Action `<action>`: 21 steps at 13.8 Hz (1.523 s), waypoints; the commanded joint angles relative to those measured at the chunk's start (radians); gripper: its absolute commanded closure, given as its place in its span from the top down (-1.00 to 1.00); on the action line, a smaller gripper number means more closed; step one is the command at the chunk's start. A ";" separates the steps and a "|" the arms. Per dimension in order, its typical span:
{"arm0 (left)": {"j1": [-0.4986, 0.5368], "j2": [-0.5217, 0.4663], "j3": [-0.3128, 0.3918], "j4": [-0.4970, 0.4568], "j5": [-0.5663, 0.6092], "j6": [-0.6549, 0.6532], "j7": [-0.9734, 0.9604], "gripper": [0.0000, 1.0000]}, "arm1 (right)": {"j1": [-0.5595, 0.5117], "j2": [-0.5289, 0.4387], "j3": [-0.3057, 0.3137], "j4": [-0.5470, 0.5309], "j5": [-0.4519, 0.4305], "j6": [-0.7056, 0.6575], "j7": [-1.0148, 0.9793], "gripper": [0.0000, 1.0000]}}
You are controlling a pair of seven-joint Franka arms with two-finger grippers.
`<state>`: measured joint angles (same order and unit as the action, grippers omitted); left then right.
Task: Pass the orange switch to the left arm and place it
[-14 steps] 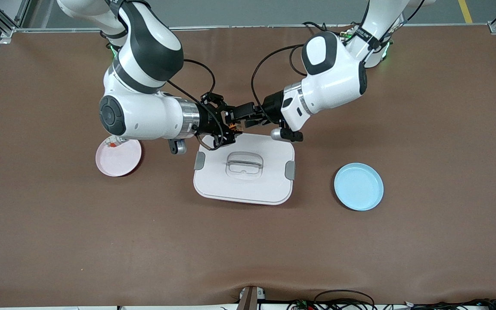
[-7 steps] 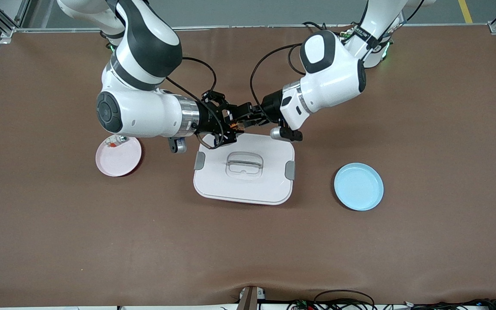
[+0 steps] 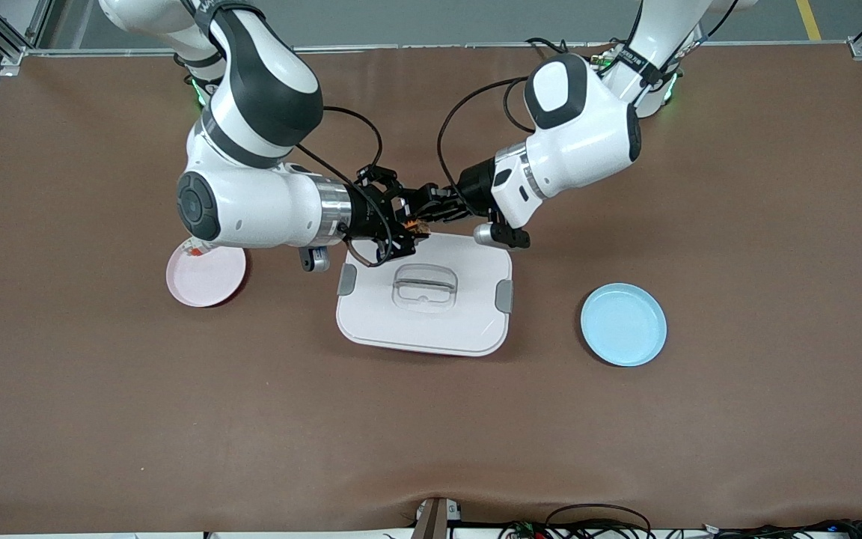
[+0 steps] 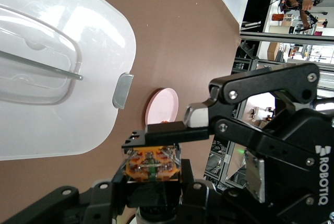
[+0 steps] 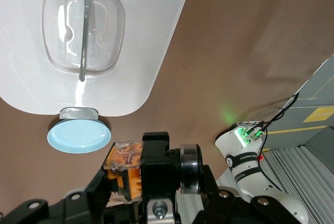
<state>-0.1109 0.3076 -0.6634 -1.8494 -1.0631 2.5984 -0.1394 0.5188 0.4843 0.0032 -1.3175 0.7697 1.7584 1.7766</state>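
Both grippers meet in the air right over the edge of the white box (image 3: 423, 296) that lies farthest from the front camera, and the orange switch (image 3: 414, 224) sits pinched between them. The right gripper (image 3: 406, 222) comes in from the pink plate's end of the table and is clamped on the switch; in the right wrist view you can see the little orange part (image 5: 125, 174) wedged against its black fingers. The left gripper (image 3: 422, 217) reaches in from the other end and has its fingers closed on the same switch; in the left wrist view the orange block (image 4: 152, 164) is squeezed between a finger (image 4: 167, 132) above it and the black finger below it. So it's a two-handed hold, up off the lid, not touching the box. The box itself sits mid-table with its clear recessed handle (image 3: 425, 286) and grey side clips (image 3: 503, 295). The pink plate (image 3: 206, 274) is toward the right arm's end with a small whitish part (image 3: 197, 248) on it, partly under the arm, and the blue plate (image 3: 623, 324) sits toward the left arm's end.
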 commanded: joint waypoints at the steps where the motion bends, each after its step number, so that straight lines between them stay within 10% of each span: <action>1: 0.004 -0.021 -0.008 -0.004 -0.017 0.005 -0.031 -0.94 | 0.015 0.019 -0.006 0.024 0.020 0.013 0.020 -1.00; 3: 0.002 -0.022 -0.008 -0.004 -0.017 0.005 -0.037 -0.99 | 0.015 0.025 -0.006 0.024 0.020 0.018 0.020 -1.00; 4: 0.002 -0.024 -0.008 -0.004 -0.015 0.005 -0.037 -0.98 | 0.017 0.030 -0.008 0.024 0.019 0.021 0.020 0.26; 5: 0.002 -0.025 -0.008 -0.004 -0.015 0.005 -0.037 -0.97 | 0.021 0.030 -0.008 0.024 0.014 0.021 0.021 0.99; 13: 0.007 -0.068 -0.005 -0.036 -0.011 0.005 -0.035 -0.96 | -0.084 0.025 -0.011 0.037 0.017 -0.025 -0.069 1.00; 21: 0.097 -0.287 -0.001 -0.197 0.113 -0.074 -0.032 -0.97 | -0.238 0.019 -0.016 0.049 -0.182 -0.363 -0.668 1.00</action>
<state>-0.0595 0.1059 -0.6638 -1.9903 -0.9961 2.5923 -0.1613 0.3311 0.4989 -0.0235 -1.2974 0.6366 1.4794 1.2596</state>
